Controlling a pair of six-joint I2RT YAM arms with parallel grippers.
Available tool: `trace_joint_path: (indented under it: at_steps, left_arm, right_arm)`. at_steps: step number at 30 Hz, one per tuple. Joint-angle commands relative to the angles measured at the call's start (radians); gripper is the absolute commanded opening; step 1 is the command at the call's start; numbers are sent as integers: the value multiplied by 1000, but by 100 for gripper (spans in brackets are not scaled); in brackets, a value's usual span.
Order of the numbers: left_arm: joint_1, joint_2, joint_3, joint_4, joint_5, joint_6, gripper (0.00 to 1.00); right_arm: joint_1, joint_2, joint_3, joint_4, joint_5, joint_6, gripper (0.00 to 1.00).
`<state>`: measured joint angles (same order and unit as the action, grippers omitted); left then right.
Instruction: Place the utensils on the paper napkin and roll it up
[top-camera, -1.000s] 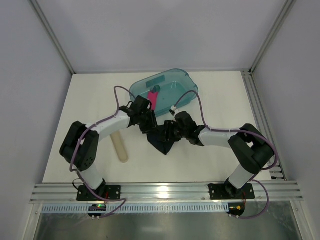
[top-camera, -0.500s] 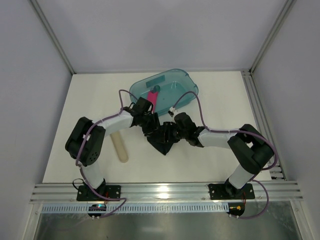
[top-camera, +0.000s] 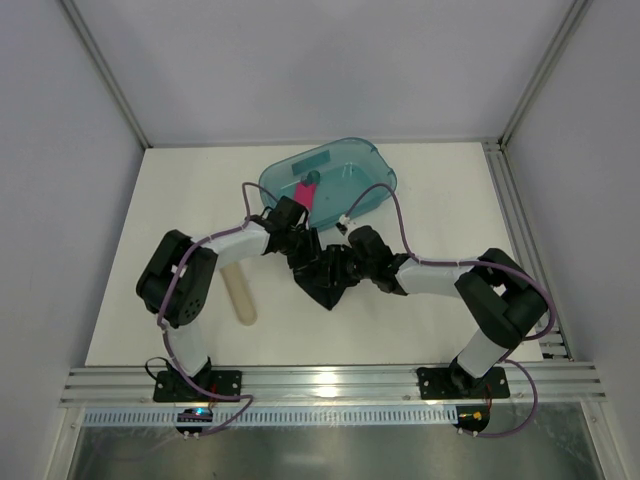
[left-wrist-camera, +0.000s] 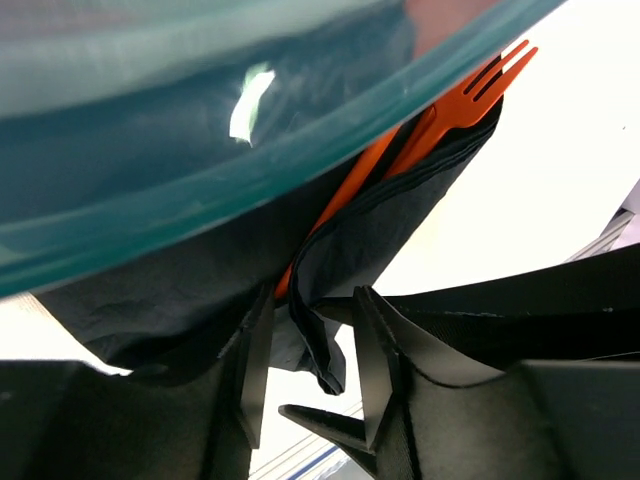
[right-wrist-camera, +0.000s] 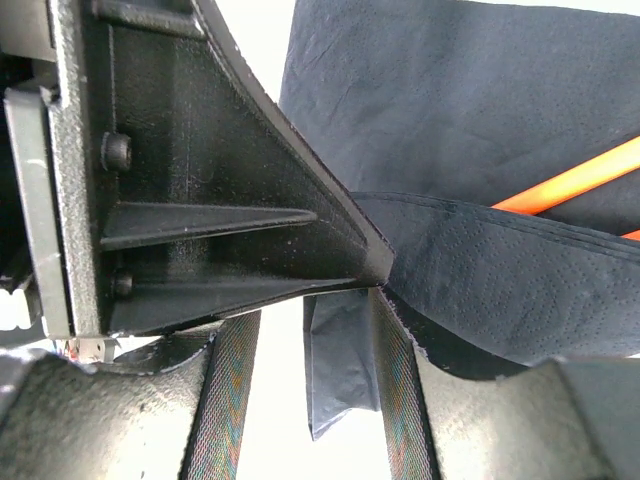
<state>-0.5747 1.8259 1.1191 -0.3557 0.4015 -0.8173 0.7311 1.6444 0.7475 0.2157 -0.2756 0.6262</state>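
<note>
Top external shows left fingers (top-camera: 301, 252) moved nearer right fingers (top-camera: 340, 262), both straddling paper napkin (top-camera: 325, 290), grip unclear

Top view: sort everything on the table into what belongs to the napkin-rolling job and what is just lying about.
Job in hand:
black paper napkin
orange utensils, tucked in its folds

Just lying about:
teal tub
pink bar
beige tube

Both arms bend inward; left gripper (top-camera: 304, 254) and right gripper (top-camera: 346, 264) meet over the paper napkin (top-camera: 325, 289), jaws parted.
</note>
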Motion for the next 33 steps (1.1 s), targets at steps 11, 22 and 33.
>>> trace_joint_path:
  at_steps: [11, 22, 33]
  left_arm:
    - [-4, 13, -2, 8, 14, 27, 1]
    - [-4, -22, -51, 72, -20, 90, 0]
    - [1, -13, -99, 141, -1, 83, 1]
  right_arm:
    - [-1, -119, -2, -47, 49, -51, 49]
    - [-4, -146, 3, -128, 122, -75, 37]
    - [-2, -135, 19, -202, 21, -168, 11]
